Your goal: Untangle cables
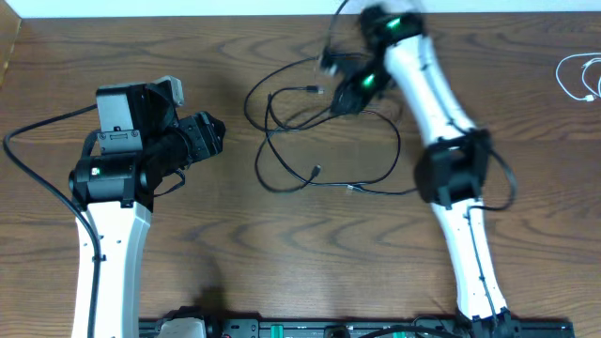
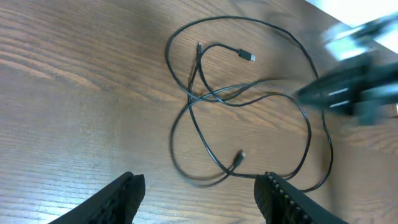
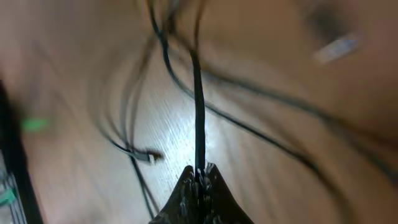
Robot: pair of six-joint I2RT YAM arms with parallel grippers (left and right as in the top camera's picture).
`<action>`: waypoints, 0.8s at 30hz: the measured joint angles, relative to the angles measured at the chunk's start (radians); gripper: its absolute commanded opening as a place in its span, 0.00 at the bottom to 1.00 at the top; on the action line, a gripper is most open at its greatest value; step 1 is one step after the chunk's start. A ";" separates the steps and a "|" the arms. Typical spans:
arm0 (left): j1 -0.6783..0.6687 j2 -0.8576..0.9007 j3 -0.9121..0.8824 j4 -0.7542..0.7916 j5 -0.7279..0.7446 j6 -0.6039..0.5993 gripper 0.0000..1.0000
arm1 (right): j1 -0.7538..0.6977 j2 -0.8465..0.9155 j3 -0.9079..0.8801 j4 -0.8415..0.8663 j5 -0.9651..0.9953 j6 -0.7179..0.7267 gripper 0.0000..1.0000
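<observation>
The thin black cable point(image 1: 319, 174) lies in tangled loops on the middle of the wooden table point(image 1: 188, 263). My right gripper point(image 1: 342, 101) hangs over the loops' upper right part, blurred. In the right wrist view, my right gripper point(image 3: 200, 173) is shut on one strand of the black cable point(image 3: 198, 93), which runs straight up from the fingertips. My left gripper point(image 1: 214, 134) stands to the left of the tangle. The left wrist view shows my left gripper point(image 2: 199, 182) open with nothing in it, and the black cable point(image 2: 193, 102) beyond it. The white cable point(image 1: 575, 77) lies coiled at the far right.
Two small plug ends point(image 2: 247, 56) point(image 2: 238, 158) of the black cable lie inside the loops. Thick black arm wires point(image 1: 28, 160) curve beside the left arm. A rail with electronics point(image 1: 310, 329) runs along the front edge.
</observation>
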 measured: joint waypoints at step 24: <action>0.000 0.000 0.000 0.000 0.004 0.000 0.63 | -0.589 -0.418 0.097 0.161 0.014 0.394 0.01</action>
